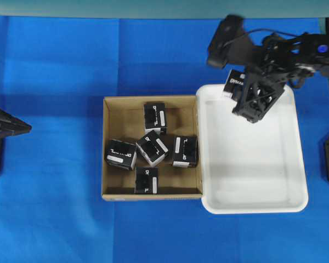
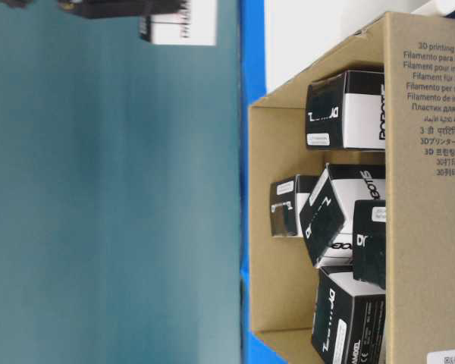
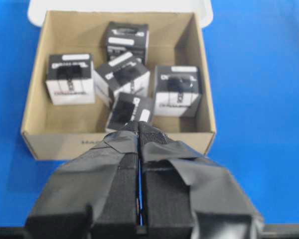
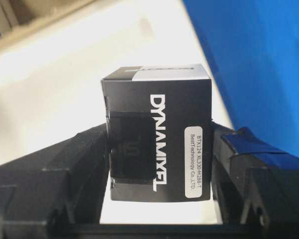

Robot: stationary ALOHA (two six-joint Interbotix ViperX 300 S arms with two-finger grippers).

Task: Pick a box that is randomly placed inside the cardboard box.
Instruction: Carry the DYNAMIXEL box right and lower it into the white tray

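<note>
Right hand [image 4: 157, 164] grips the small black white-lettered box [image 4: 157, 134] above white plastic tray's [image 1: 252, 205] far-left corner, right of brown cardboard box [image 1: 107, 148]; left hand [image 3: 139, 144] pinched closed.

Right arm reaches in from worktop's right edge near far right corner, wrist bent downward; right claw [image 1: 237, 87] clamped on box [image 4: 157, 144], fingers pressing its two sides. Left claw [image 3: 139, 130] at left edge, raised, fingers pressed together.
</note>
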